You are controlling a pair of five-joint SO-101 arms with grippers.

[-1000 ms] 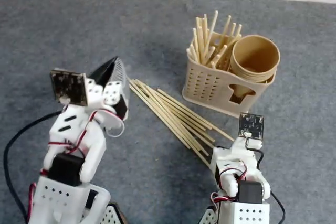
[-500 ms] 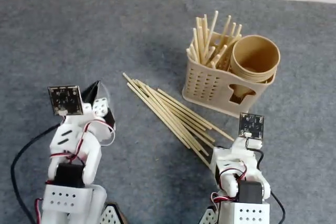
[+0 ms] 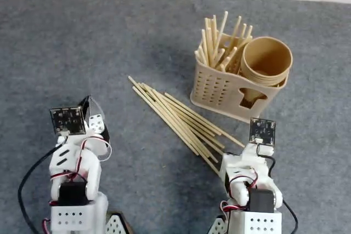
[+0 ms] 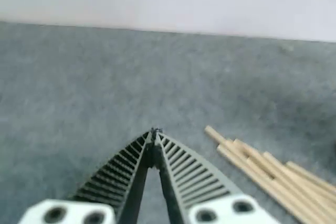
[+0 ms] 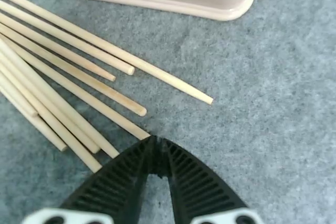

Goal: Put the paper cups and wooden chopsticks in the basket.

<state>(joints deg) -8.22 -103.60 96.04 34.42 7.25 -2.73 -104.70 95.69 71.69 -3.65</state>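
Standing on the far right part of the grey mat [image 3: 82, 42] in the high view, the basket [image 3: 219, 89] is holding a nested stack of paper cups [image 3: 267, 61] in its right compartment, while a bunch of upright chopsticks [image 3: 218, 42] is leaning in its left compartment, ends sticking out above the rim. The loose chopsticks [image 3: 181, 119] are lying flat on the mat in a slanted bundle just beside the basket's near left corner, running from the middle of the mat down toward the right arm [image 3: 251, 182]. The left arm [image 3: 74, 160] is sitting at the near left, well apart from the bundle, its left gripper [image 3: 88, 103] pointing away from the base. In the left wrist view, the left gripper's ribbed fingers are meeting at the tips with nothing between them, hanging over bare mat, and the ends of the loose chopsticks are showing off to one side. In the right wrist view, the right gripper [image 5: 157, 144] is pressing its fingers together on nothing, its tip hovering right by the ends of the loose chopsticks, with the basket's base lying just beyond them.
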